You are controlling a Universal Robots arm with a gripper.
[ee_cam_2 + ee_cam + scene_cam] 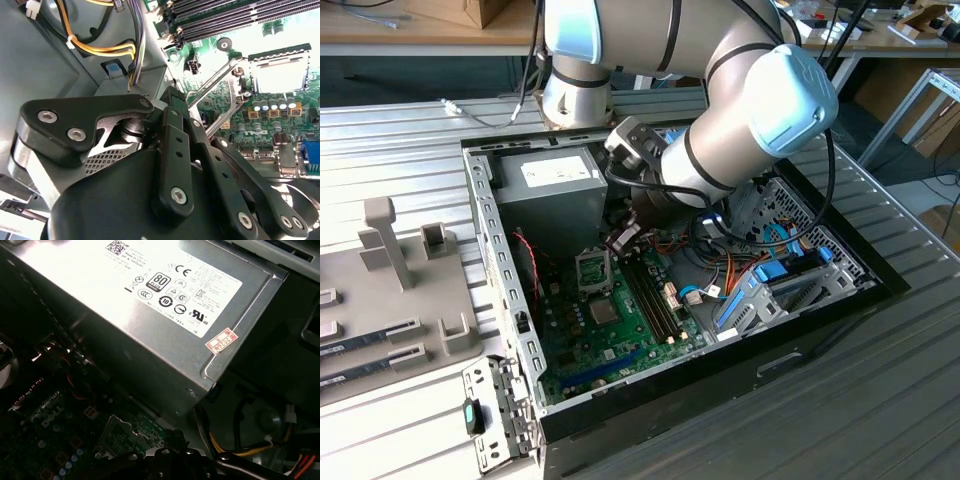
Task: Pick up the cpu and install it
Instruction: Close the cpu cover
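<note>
In the exterior view my gripper [619,240] hangs inside the open computer case, just above the far edge of the processor socket [595,269]. The second wrist view shows its black fingers [171,145] drawn together, their tips beside the end of the raised hinged metal socket frame [216,90]; whether they touch it is unclear. Inside the socket lies a pale shiny square [280,75], and I cannot tell whether it is the cpu. The frame [122,432] also appears in the first wrist view, below the grey power-supply box [150,305].
Long memory slots [650,290] run beside the socket, and a small square chip [604,312] sits nearer the case front. Yellow and orange cables [100,47] pass close to the gripper. Outside the case, on the exterior view's left, a grey fixture tray [380,290] holds memory sticks [365,340].
</note>
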